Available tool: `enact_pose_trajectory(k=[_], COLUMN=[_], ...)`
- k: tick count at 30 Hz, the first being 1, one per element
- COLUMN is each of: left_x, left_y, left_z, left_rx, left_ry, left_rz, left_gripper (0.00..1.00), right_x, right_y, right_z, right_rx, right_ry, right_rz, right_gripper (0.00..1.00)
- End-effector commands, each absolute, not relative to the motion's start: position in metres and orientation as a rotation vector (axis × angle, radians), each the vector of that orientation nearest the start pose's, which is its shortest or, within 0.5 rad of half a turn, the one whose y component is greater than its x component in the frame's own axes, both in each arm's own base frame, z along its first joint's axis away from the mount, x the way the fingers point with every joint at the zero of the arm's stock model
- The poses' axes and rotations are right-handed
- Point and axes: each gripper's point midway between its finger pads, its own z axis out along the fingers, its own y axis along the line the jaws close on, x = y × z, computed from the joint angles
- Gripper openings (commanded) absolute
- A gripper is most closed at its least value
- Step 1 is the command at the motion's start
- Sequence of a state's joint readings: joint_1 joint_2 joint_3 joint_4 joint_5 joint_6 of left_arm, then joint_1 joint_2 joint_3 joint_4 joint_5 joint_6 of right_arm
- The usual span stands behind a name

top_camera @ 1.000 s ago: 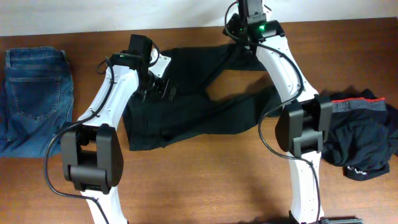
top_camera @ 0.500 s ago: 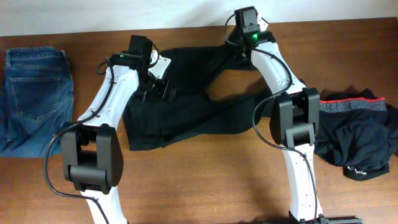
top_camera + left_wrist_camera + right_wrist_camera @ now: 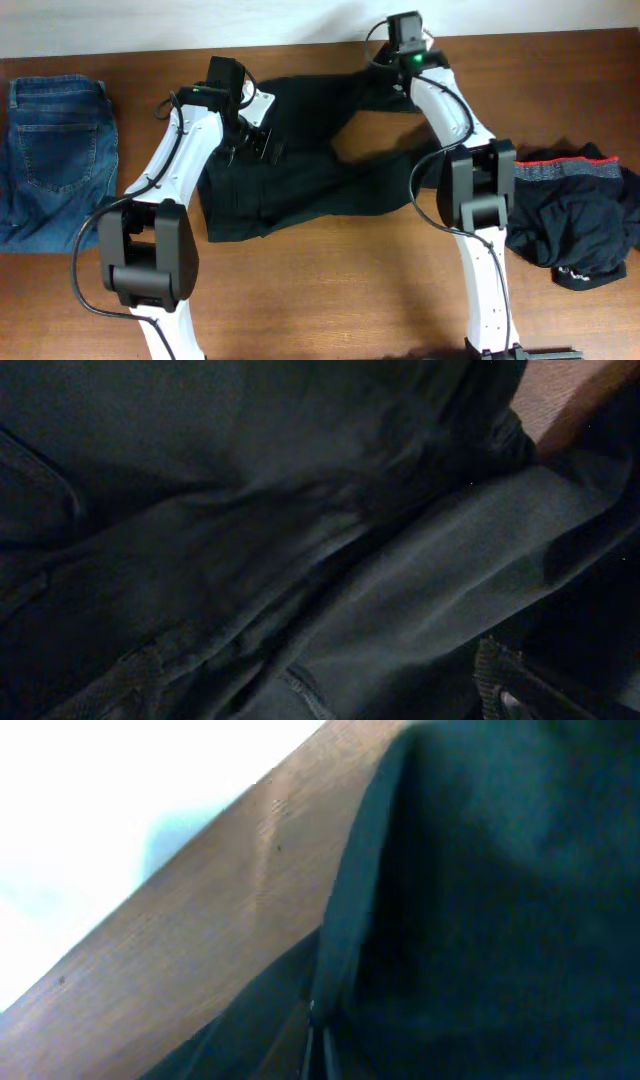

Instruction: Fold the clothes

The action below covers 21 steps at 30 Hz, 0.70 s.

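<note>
Left claw [image 3: 258, 142]: above the black trousers [image 3: 300, 185], over the upper left part of the garment. It is open. The left wrist view is filled with dark creased cloth [image 3: 250, 560], with only a sliver of counter [image 3: 560, 400] at its top right corner.

Right claw [image 3: 385, 68]: at the far end of the trousers, close to the back edge of the counter [image 3: 330, 290]. It is shut. The right wrist view shows a fold of the dark cloth [image 3: 500, 900] very close and blurred, then a band of wood [image 3: 230, 920], then the white wall [image 3: 100, 800].

Black trousers: lie flat at mid-counter between the two arms. The broad part sits towards the left arm. One leg runs along the far side up to the right claw, and the other leg runs right, passing under the right arm. A wedge of bare wood shows between the legs.

Jeans [image 3: 55, 150]: blue, folded, at the left edge of the counter, well apart from the trousers.

Dark garment [image 3: 580, 225]: crumpled heap with a red and grey band, at the right edge, just beside the right arm's elbow.
</note>
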<state>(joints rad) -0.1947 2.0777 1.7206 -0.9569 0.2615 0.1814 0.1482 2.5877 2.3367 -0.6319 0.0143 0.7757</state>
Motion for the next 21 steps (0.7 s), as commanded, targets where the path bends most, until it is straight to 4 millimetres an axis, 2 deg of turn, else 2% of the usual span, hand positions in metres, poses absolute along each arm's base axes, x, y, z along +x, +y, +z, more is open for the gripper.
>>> enact_pose_trajectory(k=[1,2,3,4,5,6,7,10,13,15,17,21], left_x=[0.445,0.445,0.445,0.445,0.445,0.446,0.446,0.446,0.446,0.447,0.447,0.448], left_y=[-0.133,-0.133,-0.133,-0.133,-0.133,-0.133,-0.133,-0.133,-0.133,-0.133,-0.133,-0.134], left_z=[0.085,0.085,0.085,0.085,0.085,0.086,0.086,0.086,0.086,0.086,0.086,0.086], left_rx=[0.570,0.570,0.570,0.570,0.570,0.569,0.570,0.570,0.570,0.570,0.570,0.570], left_ry=[2.798,2.798,2.798,2.798,2.797,2.795,2.794,2.794,2.794,2.792,2.791,2.787], left_rz=[-0.387,-0.387,-0.387,-0.387,-0.386,-0.386,-0.385,-0.385,-0.385,-0.385,-0.385,-0.385], left_gripper=[0.99,0.99,0.99,0.99,0.99,0.99,0.99,0.99,0.99,0.99,0.99,0.99], right_x=[0.662,0.660,0.653,0.644,0.640,0.628,0.619,0.598,0.567,0.552,0.537,0.506], right_y=[0.084,0.084,0.085,0.085,0.085,0.084,0.083,0.082,0.078,0.084,0.097,0.139], right_z=[0.139,0.157,0.186,0.207,0.213,0.226,0.230,0.219,0.189,0.173,0.158,0.133], right_rx=[0.605,0.552,0.468,0.410,0.386,0.354,0.354,0.370,0.450,0.457,0.406,0.204], right_ry=[2.290,2.285,2.285,2.292,2.299,2.318,2.343,2.437,2.603,2.694,2.787,2.948], right_rz=[0.422,0.414,0.396,0.378,0.368,0.351,0.343,0.330,0.297,0.311,0.361,0.473], right_gripper=[0.04,0.04,0.04,0.04,0.04,0.04,0.04,0.04,0.04,0.04,0.04,0.04])
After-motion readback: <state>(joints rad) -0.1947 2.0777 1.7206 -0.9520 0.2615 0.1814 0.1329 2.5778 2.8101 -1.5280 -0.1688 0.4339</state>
